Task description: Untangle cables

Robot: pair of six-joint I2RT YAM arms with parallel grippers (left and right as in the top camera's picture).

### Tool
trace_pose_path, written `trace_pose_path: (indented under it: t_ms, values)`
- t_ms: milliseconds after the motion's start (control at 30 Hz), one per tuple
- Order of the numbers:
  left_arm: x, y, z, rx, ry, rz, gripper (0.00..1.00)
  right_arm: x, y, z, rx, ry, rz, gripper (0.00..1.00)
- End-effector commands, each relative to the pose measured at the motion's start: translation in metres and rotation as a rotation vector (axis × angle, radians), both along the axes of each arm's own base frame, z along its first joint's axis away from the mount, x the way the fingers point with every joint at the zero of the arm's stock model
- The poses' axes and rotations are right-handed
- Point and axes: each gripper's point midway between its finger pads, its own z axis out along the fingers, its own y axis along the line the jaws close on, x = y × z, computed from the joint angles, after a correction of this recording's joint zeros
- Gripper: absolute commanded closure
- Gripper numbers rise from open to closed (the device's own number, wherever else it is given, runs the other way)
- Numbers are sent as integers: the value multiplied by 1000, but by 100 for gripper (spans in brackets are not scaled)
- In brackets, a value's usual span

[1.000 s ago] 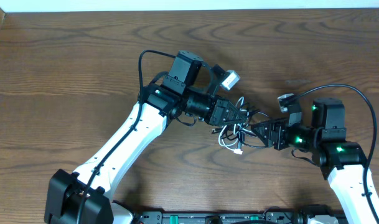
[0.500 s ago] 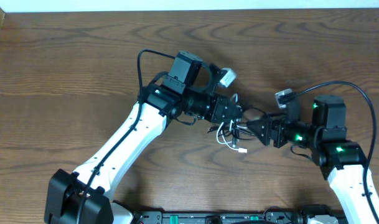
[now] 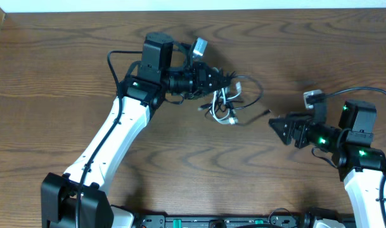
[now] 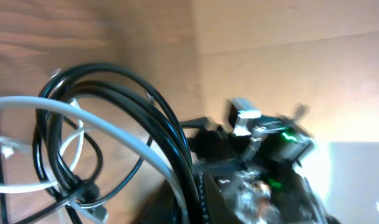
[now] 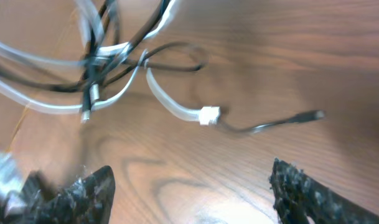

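The cables have been carried left and farther back by the left claw, seemingly clamped shut on them, over the counter. The right claw has been drawn right, spread wide, holding nothing.

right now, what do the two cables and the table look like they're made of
The black cable looks plastic or rubber jacketed: smooth, slight sheen, bending in loose loops. The white cable seems similar flexible plastic, glossy, with a moulded white plug. The table shows dark brown wood grain, matte; solid wood or laminate cannot be told.
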Motion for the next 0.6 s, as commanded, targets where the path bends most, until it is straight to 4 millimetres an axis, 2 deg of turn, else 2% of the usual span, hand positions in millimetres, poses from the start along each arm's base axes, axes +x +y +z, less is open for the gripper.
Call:
trace_pose_path:
  t_ms: [0, 133, 400, 567]
  values:
    - [-33, -8, 38, -153, 69, -191, 92, -21, 30, 26, 67, -163, 246, 23]
    - [-44, -10, 47, -191, 49, -264, 92, -25, 40, 31, 70, -208, 309, 23]
    - [-51, -9, 50, -208, 57, -301, 92, -13, 39, 42, 44, -308, 315, 31]
    - [-58, -12, 55, -227, 35, -346, 92, -18, 46, 44, 64, -311, 346, 30]
